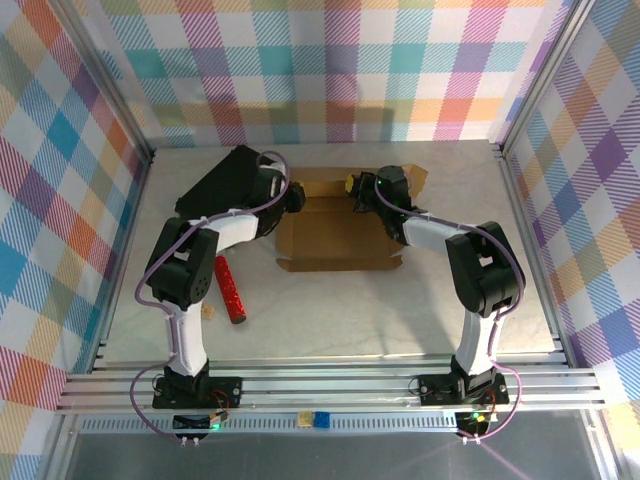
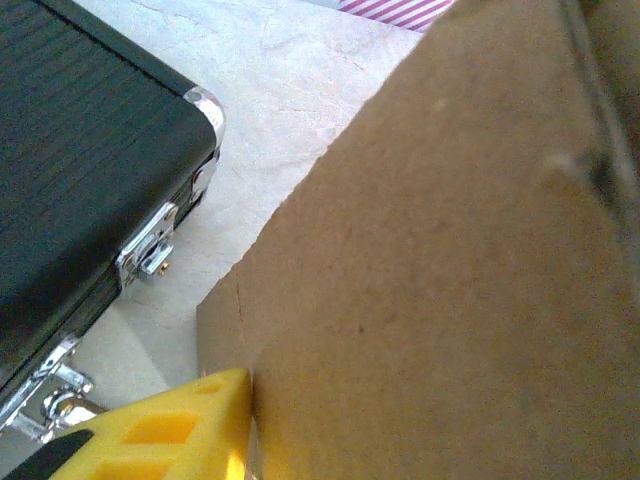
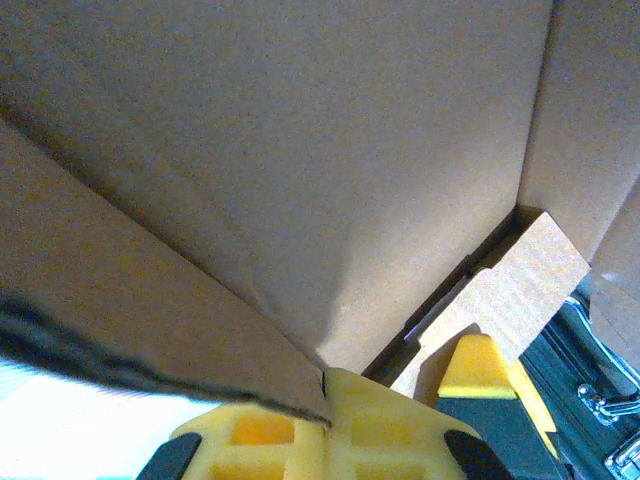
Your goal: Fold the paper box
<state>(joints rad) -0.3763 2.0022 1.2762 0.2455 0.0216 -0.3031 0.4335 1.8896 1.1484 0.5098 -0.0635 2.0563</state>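
- Paper box [image 1: 335, 240]: brown cardboard lying at the middle of the table [image 1: 330, 315], between the two arms. Its near panel lies flat, and its far part rises where the grippers meet it.
- Left gripper [image 1: 293, 197]: at the far-left corner of the box. In the left wrist view, one yellow finger [image 2: 180, 425] sits against the edge of a cardboard panel [image 2: 430, 300]. Whether the jaws are apart or clamped cannot be told.
- Right gripper [image 1: 357, 186]: at the far edge of the box, right of the left gripper. In the right wrist view, a yellow finger [image 3: 300, 435] touches the lower edge of a tilted cardboard panel [image 3: 300, 180]. A second yellow tip shows beyond a corrugated flap. Its jaws are clamped on the cardboard.
- Black case [image 1: 225, 180]: at the far left of the table, just beside the box. Its metal latches [image 2: 150, 250] face the cardboard.
- Red cylinder [image 1: 232, 290]: lying on the table left of the box, near the left arm and apart from the cardboard.
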